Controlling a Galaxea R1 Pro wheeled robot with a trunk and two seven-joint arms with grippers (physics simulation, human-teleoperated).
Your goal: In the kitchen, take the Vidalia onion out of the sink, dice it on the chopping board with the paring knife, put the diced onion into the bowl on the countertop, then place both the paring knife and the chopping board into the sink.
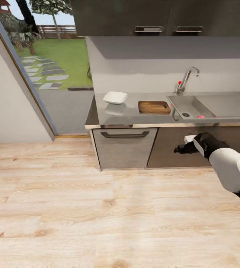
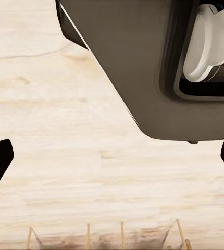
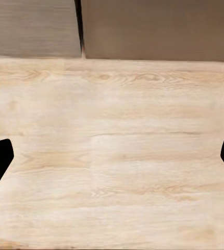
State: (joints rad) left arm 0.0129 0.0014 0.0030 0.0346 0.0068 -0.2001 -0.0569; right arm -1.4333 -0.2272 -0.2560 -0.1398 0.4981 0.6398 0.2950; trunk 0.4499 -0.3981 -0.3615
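The small pinkish-red Vidalia onion [image 1: 200,116] is lying in the grey steel sink [image 1: 209,106], right of the dark brown wooden chopping board [image 1: 154,107] and white square bowl [image 1: 115,97]. Both grippers [image 2: 112,161] [image 3: 112,159] are hanging spread wide over pale floorboards.

The bench [image 1: 134,118] is a glossy grey slab with a thin metallic front edge. The bowl [image 1: 115,97], white, shallow and square with rounded corners, stands upright on it. The chopping board [image 1: 154,107], dark brown wood, lies flat between the bowl and the sink [image 1: 209,106], apart from the bowl. The sink is a grey steel basin with a dark drain. A small pinkish bulb, the Vidalia onion [image 1: 200,117], lies at its front edge.
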